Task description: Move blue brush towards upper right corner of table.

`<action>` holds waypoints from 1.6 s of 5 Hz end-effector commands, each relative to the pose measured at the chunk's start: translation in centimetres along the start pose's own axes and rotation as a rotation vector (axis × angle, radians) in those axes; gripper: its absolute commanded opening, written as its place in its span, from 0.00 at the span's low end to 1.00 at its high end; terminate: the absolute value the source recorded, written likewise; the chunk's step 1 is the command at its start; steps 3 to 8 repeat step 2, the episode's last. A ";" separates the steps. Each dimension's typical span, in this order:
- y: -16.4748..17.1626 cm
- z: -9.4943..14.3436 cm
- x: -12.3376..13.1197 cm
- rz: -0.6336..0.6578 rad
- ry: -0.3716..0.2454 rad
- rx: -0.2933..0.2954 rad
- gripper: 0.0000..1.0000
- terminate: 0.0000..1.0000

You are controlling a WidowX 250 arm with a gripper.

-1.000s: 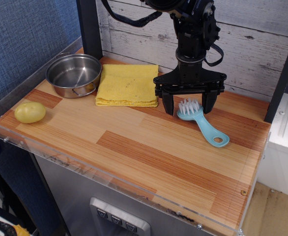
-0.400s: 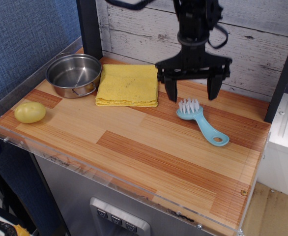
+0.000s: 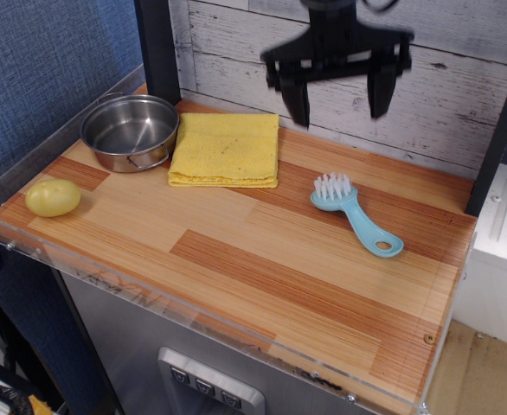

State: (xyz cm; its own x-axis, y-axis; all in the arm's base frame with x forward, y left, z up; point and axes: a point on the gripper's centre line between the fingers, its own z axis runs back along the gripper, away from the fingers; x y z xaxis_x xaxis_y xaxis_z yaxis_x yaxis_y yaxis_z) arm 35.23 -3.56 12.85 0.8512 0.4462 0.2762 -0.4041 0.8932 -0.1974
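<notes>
**End effector lifted clear, brush left on the bench**

Lifted since the earlier frames, the end effector (image 3: 337,91) has gone from straddling the brush head to hanging high against the plank wall, its two dark fingers (image 3: 298,95) spread wide apart and holding nothing. The brush (image 3: 355,212) has not shifted: it lies in the same spot with the same slant.

Only one view is given, looking down on the bench (image 3: 262,285) from the front. In it the brush lies flat in the right half, nearer the back than the front, its white bristles pointing up and back and its handle running down and right to the hole at its end. It touches nothing else. The cloth (image 3: 226,149) lies well to its left, the pot (image 3: 131,130) beyond that by the back left corner, and the potato (image 3: 53,197) near the front left edge.

Judged against the task, the brush looks to sit short of the back right corner, so the placement may count as incomplete if left as is. A fresh approach carries its own risks: fingers coming down beside the round head could nudge it and spin the handle; a grip on the slim, flat handle might slip or tip the brush; and a push toward the corner could jam it against the clear rim or the dark post standing there.
</notes>
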 end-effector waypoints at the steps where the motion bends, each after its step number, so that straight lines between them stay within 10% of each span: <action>1: 1.8 6.7 -0.4 -0.013 -0.085 -0.060 1.00 0.00; 2: 1.8 6.7 -0.4 -0.013 -0.085 -0.060 1.00 1.00; 8: 1.8 6.7 -0.4 -0.013 -0.085 -0.060 1.00 1.00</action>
